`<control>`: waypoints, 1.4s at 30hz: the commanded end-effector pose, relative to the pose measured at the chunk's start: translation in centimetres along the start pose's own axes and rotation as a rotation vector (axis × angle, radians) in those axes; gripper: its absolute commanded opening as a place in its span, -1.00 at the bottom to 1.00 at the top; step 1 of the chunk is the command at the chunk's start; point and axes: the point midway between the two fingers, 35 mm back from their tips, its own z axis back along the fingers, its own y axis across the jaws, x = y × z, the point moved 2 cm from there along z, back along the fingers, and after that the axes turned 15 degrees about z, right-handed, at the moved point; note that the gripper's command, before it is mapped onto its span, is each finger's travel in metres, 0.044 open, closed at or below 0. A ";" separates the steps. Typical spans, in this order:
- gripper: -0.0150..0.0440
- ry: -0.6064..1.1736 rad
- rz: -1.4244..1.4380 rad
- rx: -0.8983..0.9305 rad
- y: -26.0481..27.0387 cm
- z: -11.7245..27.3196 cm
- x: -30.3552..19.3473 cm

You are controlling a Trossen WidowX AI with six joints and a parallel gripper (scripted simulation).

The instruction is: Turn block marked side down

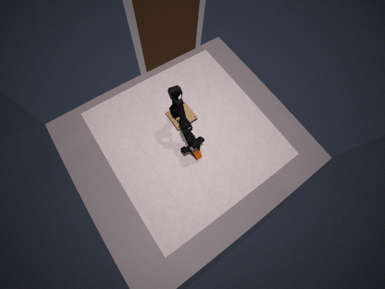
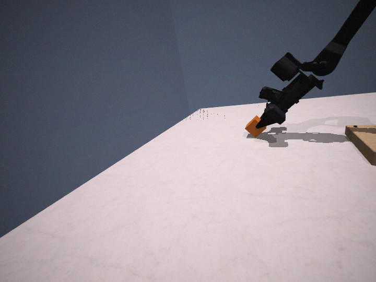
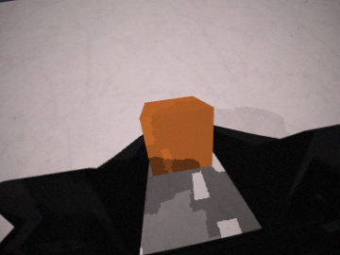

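Observation:
The orange block (image 1: pixel 197 154) (image 2: pixel 254 128) (image 3: pixel 181 132) is held tilted, its lowest edge at or just above the white table (image 1: pixel 217 186) (image 2: pixel 181 212) (image 3: pixel 71 61). My gripper (image 2: pixel 258 126) (image 3: pixel 176 134) is shut on the block, with one finger on each side of it. In the exterior view the gripper slants down to the left. No marked side can be told apart on the orange faces that show; the faces under the fingers and on the underside are hidden.
The arm's wooden base plate (image 1: pixel 190 114) (image 2: pixel 364 142) stands behind the gripper, at the right edge in the exterior view. A brown door (image 1: pixel 168 31) is beyond the table's far edge. Shadows of the arm fall around the block.

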 end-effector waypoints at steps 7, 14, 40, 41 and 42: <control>-0.49 -0.135 -0.003 -0.031 0.5 0.0 -1.4; -0.49 -0.216 0.003 -0.054 0.8 0.7 -1.9; 0.22 -0.246 0.003 -0.062 0.8 0.9 -1.8; 0.31 -0.246 0.003 -0.062 0.8 0.9 -1.8; 0.40 -0.246 0.003 -0.062 0.8 0.9 -1.8</control>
